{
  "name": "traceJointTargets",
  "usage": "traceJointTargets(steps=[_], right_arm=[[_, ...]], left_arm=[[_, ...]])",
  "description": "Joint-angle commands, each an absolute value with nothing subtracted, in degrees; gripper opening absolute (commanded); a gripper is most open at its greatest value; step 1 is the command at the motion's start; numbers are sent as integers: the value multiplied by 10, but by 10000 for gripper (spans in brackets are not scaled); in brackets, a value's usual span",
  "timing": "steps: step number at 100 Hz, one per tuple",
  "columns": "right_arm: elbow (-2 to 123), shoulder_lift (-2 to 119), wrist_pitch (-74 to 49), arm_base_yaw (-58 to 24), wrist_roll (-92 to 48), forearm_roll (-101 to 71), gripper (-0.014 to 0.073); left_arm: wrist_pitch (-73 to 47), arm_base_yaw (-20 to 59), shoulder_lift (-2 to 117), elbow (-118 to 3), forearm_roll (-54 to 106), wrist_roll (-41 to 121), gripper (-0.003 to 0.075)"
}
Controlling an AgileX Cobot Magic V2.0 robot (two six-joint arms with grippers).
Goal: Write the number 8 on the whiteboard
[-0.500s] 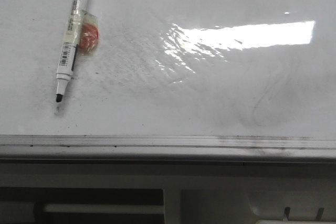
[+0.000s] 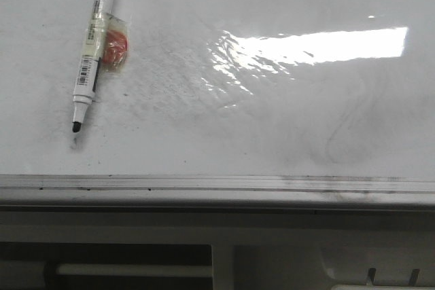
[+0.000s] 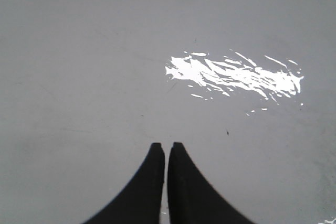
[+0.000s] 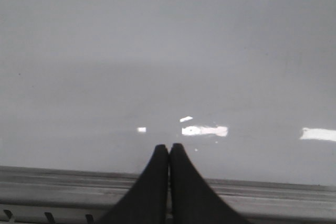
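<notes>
the left gripper (image 3: 166,148) has its two black fingers pressed nearly together with nothing between them, above bare whiteboard (image 2: 272,134). the right gripper (image 4: 168,149) is likewise closed and empty, its tips over the board near the metal edge strip (image 4: 262,195). one marker (image 2: 92,49) lies uncapped on the board's far left, tip toward the edge, touching one small orange object (image 2: 114,47). no drawn 8 is visible, only faint grey smudges (image 2: 340,134).

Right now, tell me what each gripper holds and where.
Nothing. Left gripper and right gripper are shut and empty; the marker lies on the whiteboard.
</notes>
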State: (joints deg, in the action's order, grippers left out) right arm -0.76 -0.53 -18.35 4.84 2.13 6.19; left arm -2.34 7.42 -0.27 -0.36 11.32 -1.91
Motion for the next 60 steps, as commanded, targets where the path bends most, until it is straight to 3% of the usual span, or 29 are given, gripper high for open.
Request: traceJointTargets(steps=[1,24,40,60], right_arm=[[-13,-18,-170,52,20,65,-50],[-13,-18,-144,52,20,108,-50],[-13,-18,39,52,20,110,-50],[-13,-18,195,52,88,53,-50]], left_arm=[[17,79,-19,18,113,-19,-20],[17,79,-19,18,113,-19,-20],[21,79,-19,18,131,-28,-20],[43,79,-19,18,347,-30,-20]])
